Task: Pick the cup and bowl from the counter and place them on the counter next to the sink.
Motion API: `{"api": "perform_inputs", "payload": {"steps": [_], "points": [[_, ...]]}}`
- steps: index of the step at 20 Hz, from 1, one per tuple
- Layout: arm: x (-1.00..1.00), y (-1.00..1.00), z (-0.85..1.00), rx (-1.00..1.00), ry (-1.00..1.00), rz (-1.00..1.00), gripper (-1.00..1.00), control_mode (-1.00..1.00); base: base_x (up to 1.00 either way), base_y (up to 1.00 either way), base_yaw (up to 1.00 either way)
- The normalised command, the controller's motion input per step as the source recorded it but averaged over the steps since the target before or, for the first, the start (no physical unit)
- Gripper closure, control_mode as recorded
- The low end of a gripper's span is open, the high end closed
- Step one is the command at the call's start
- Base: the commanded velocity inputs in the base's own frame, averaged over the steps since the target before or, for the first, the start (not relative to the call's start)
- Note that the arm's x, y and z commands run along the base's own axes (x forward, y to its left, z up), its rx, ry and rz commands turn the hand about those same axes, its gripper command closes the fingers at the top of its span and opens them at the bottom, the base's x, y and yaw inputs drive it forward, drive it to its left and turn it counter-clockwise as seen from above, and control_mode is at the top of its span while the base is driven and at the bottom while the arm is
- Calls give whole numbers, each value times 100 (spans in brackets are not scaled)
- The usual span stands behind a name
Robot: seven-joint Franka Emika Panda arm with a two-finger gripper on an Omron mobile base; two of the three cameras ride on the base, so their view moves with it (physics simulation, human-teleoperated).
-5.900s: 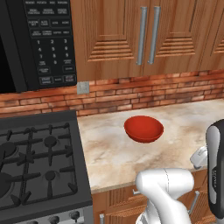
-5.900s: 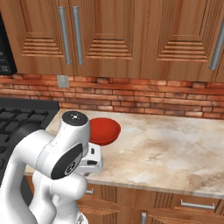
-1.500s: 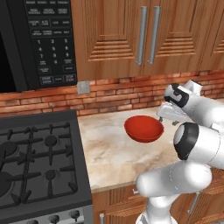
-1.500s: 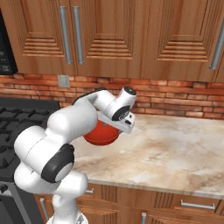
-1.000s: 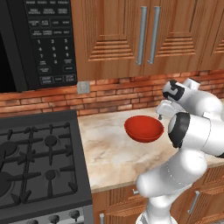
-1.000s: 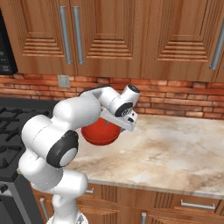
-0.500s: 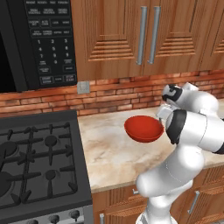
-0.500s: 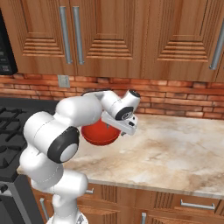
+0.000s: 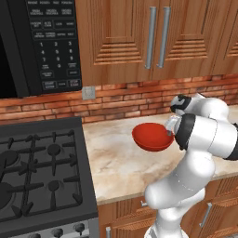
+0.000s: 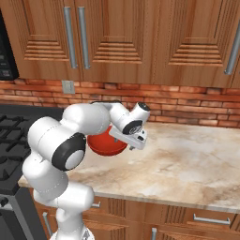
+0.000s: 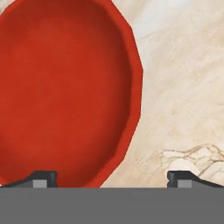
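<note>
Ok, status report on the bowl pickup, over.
Gripper open, fingers straddling the bowl rim. Bowl on the counter, not gripped. Nothing in the way.

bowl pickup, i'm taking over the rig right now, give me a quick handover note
Gripper: open, holding nothing, poised over the right rim of the bowl, one fingertip over the bowl, the other over bare counter.
Bowl: on the counter right of the stove, by the brick wall, not lifted.
Done: arm brought to the bowl.
Left: straddle the rim, close, lift, carry the bowl to the counter beside the sink. Then find the cup and move it there too.
</note>
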Motion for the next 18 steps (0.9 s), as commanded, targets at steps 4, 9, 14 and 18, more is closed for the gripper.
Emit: {"api": "perform_inputs", "payload": {"steps": [4,9,14,18], "points": [[0,0,-19,0,0,0,-100,-100,0,0,0],[0,0,-11,0,0,0,-100,-100,0,0,0],[13,0,-10,0,0,0,-100,-100,0,0,0],[22,0,-5,0,0,0,-100,-100,0,0,0]]}}
